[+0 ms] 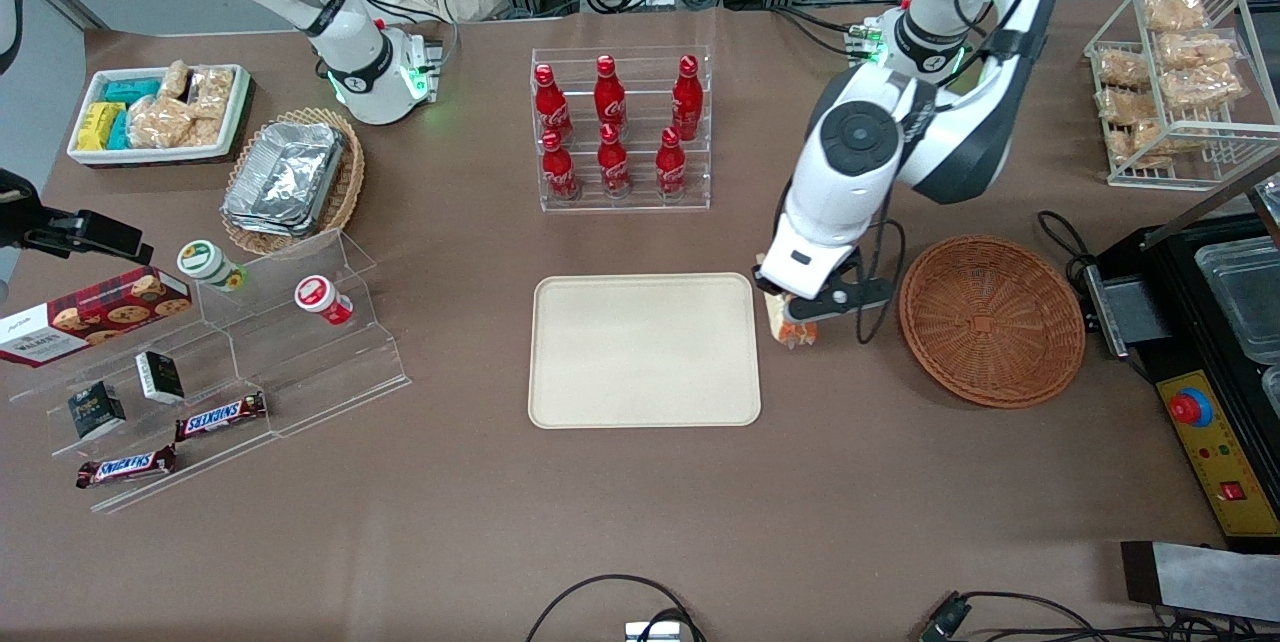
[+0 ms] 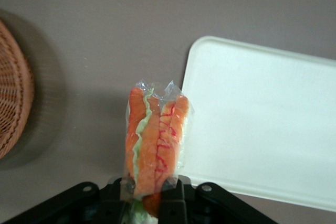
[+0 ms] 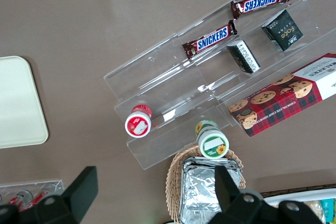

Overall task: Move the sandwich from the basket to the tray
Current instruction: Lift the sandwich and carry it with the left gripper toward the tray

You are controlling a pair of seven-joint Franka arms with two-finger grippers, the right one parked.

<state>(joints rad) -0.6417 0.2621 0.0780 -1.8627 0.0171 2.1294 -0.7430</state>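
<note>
Brown table (image 1: 640, 522), fingers (image 1: 800, 314) clamped on sandwich (image 1: 792, 327) between tray (image 1: 645, 350) and basket (image 1: 992, 319)

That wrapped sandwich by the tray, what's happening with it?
The left arm's gripper is shut on the long, roll-shaped plastic-wrapped sandwich with orange and green filling, holding it above the brown table between the round reddish-brown wicker basket and the flat cream rectangular tray, close to the tray's edge. Basket and tray both hold nothing.

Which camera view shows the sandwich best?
The left wrist view: the sandwich shows its orange, green and white layers, clamped in the hand between basket and tray. The front view shows only a corner; the right wrist view shows none.
</note>
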